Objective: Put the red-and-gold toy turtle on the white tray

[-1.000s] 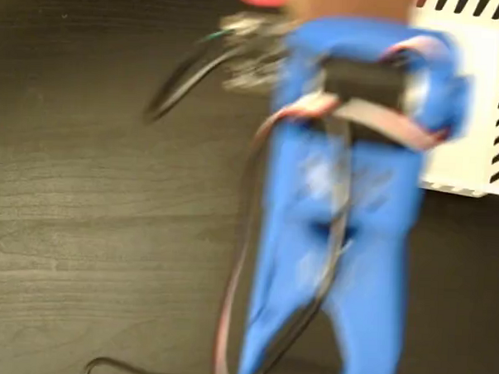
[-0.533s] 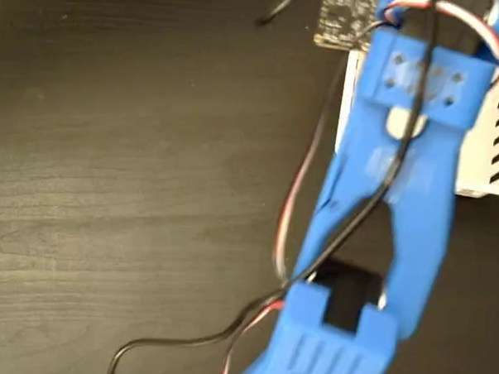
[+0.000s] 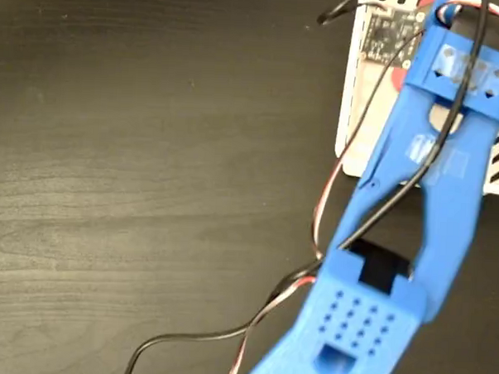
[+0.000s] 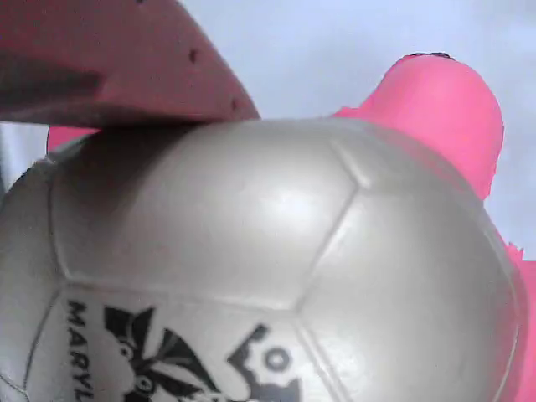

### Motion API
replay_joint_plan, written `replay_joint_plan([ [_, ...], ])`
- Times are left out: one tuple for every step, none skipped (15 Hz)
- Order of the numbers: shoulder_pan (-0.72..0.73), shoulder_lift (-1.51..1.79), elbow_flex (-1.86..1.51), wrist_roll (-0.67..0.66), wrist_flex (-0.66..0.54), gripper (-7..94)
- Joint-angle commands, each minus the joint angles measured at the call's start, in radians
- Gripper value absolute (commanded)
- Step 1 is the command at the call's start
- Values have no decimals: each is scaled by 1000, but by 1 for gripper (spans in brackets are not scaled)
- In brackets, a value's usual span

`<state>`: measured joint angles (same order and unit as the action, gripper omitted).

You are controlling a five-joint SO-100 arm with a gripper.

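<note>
- A blue robot arm (image 3: 423,203) stretches diagonally across the fixed view, from the bottom edge up to the top right corner, above a dark wood-grain table (image 3: 134,165).
- The arm's upper end hangs over the white tray (image 3: 352,117), which lies at the top right of the table with black diagonal stripes showing along its right edge.
- A small dark circuit board (image 3: 387,31) with white connectors rides near the arm's tip, directly above the tray.
- Red, white and black wires (image 3: 314,231) trail down the arm's left side, and a black cable loops across the table toward the bottom edge.
- A sliver of red (image 3: 397,77) shows beside the arm over the tray in the fixed view; it is too small to identify with certainty.
- In the wrist view, the red-and-gold toy turtle (image 4: 276,268) fills nearly the whole picture, its domed shell looking pale and shiny, divided into panels and carrying a black printed logo with partial lettering.
- The turtle's head or a leg (image 4: 444,109) appears bright pink-red at the upper right, set against a plain white background.
- One finger (image 4: 109,59) of the end effector, reddish in this view, presses on the top of the shell from the upper left.
- The second finger is out of sight, so the end effector's opening cannot be read fully; the turtle appears to sit in its grip.
- Whether the turtle touches the tray cannot be told.
</note>
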<state>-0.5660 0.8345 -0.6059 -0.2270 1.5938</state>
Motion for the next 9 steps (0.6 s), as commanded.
replay_joint_plan([
  [-15,29,17,-9,-14,0],
  [-15,20,12,-8,-35,0],
  [-14,11,9,-8,-51,0],
  [-14,6,5,-9,-64,0],
  [-14,6,2,-9,-71,0],
  [-14,5,0,-11,-72,1],
  [-14,5,-6,-11,-74,12],
  [-14,5,-12,-11,-74,19],
  [-14,5,-23,-17,-74,36],
])
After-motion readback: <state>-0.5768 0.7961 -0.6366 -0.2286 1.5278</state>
